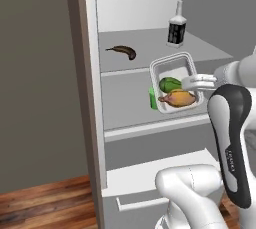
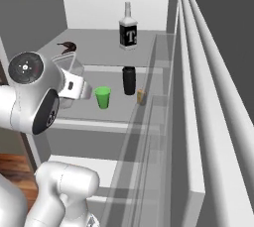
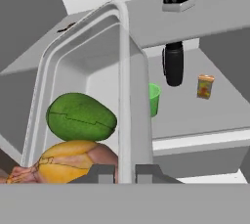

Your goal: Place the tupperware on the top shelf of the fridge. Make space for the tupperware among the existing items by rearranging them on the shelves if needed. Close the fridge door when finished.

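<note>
At the fridge (image 1: 93,48) mouth, nearest the hand: gripper (image 3: 121,171) pinched narrow on the near side wall of the tupperware (image 1: 176,80), one finger each side of the rim. Tray is held tipped on edge, open face turned sideways, in the air in front of the lower shelf, not yet up at the top shelf (image 1: 150,53).

Handling, as a guess: thin rigid plastic, light, smooth, so a rim pinch could let it swivel. No lid; the green and orange-yellow food sits low against the bottom wall and may slide or spill if tipped further. Level it before setting down.

Beyond, on the lower shelf: green cup (image 2: 103,97), black bottle (image 2: 129,80), small orange jar (image 2: 142,96), standing apart.

Farther and higher, top shelf: banana (image 1: 123,50) at left, dark bottle (image 2: 128,29) toward the back right. Bare flat panel between them looks roomy enough. Fridge door (image 2: 208,122) stands open alongside.
</note>
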Motion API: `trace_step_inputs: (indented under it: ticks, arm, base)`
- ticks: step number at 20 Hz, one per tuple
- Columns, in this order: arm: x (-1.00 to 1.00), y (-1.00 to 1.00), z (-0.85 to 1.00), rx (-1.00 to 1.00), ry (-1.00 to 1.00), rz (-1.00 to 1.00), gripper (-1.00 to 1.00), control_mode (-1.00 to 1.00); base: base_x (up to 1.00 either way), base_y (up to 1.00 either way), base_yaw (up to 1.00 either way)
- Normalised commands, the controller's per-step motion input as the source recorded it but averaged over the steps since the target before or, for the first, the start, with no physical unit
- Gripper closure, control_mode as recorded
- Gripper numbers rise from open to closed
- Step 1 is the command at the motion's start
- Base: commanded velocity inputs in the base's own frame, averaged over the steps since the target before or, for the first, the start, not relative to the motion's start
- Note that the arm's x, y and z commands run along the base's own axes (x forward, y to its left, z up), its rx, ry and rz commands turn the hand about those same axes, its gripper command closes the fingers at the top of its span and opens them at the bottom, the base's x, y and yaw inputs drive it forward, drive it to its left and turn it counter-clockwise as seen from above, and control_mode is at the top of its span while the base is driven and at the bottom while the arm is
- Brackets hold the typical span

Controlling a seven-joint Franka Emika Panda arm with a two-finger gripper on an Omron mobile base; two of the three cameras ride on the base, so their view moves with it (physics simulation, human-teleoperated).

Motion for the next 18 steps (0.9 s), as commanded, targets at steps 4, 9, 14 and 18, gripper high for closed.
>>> trace_step_inputs:
  ticks: [4,9,14,18]
  arm:
    - [0.00,0.01,0.12,0.14,0.13,-0.06,1.00,-1.00]
    - [0.00,0.00,0.22,0.20,0.21,-0.02,1.00,-1.00]
    - [0.00,0.00,0.34,0.21,0.14,0.00,1.00,-1.00]
    - [0.08,0.00,0.37,0.12,0.00,-0.07,1.00,-1.00]
  base:
    - [0.00,0.00,0.00]
    - [0.00,0.00,0.00]
    - [0.00,0.00,0.00]
    - [0.00,0.00,0.00]
